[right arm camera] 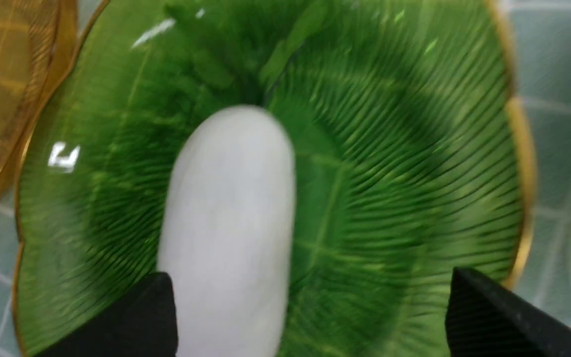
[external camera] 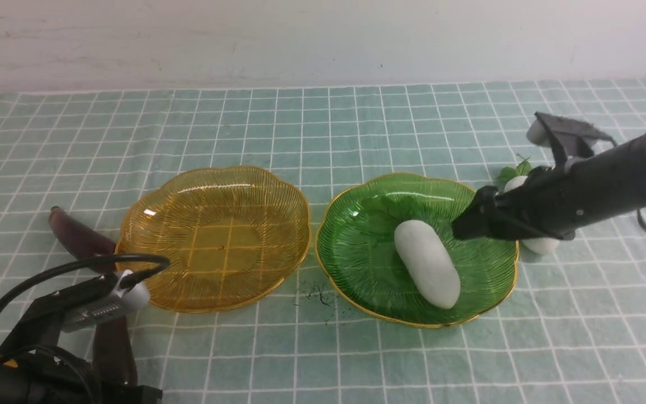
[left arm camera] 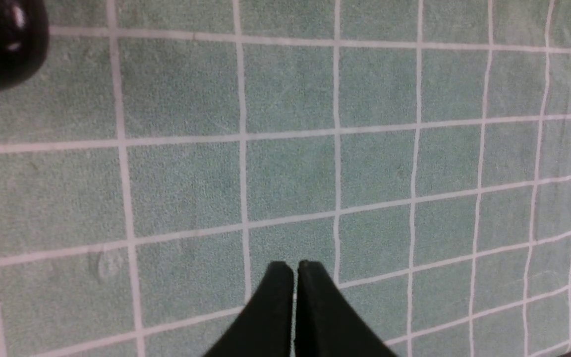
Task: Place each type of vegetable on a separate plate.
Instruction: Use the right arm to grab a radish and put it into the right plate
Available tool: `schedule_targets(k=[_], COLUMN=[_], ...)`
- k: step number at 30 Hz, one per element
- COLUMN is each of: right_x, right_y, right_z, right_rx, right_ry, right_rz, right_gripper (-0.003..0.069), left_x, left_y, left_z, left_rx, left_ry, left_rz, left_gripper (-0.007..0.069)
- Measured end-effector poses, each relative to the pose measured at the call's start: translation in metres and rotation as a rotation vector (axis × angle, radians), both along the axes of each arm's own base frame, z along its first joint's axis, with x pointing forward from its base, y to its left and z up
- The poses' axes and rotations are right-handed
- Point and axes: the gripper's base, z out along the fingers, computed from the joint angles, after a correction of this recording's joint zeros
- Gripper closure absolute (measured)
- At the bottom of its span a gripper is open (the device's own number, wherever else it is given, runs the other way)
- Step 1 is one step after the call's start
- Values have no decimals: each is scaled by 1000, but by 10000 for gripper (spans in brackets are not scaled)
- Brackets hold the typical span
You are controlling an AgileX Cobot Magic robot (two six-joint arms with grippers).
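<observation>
A white radish (external camera: 427,262) lies in the green gold-rimmed plate (external camera: 356,252). My right gripper (external camera: 464,226) hovers over that plate's right side. It is open (right arm camera: 310,307), and the radish (right arm camera: 231,223) lies by one of its fingers (right arm camera: 137,322) without being held. A second radish (external camera: 540,244) with green leaves (external camera: 516,168) rests on the cloth behind my right arm. The amber plate (external camera: 213,238) holds nothing. One dark purple eggplant (external camera: 76,235) lies left of it, and another (external camera: 112,342) is partly hidden by my left arm. My left gripper (left arm camera: 293,265) is shut over bare cloth.
The table is covered by a green checked cloth (external camera: 323,123) with a white wall behind it. Dark thread-like scraps (external camera: 317,294) lie between the two plates' near edges. A dark rounded eggplant end (left arm camera: 3,39) shows in a corner of the left wrist view.
</observation>
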Motion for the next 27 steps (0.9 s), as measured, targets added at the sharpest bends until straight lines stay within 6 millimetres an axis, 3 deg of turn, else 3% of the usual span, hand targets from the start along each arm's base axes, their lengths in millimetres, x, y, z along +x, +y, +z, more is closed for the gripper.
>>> schedule_targets(k=[5,9,23,27], right_x=[15,24,46,47], right_y=[-34,-49,-56,-56], right_z=[9,1,-75,-81], right_rx=[-72,-107,-102,-91], right_ry=[-98,-137,-27,-8], right_rz=[-107,-186,-320,-325], right_gripper=[-22,-2,78,90], left_x=[0,0,0,0], left_y=[0,0,0,0], left_z=[0,0,0,0], left_rx=[0,0,0,0], left_ry=[0,0,0,0], left_rz=[0,0,0,0], left_gripper=[631,631,631,631])
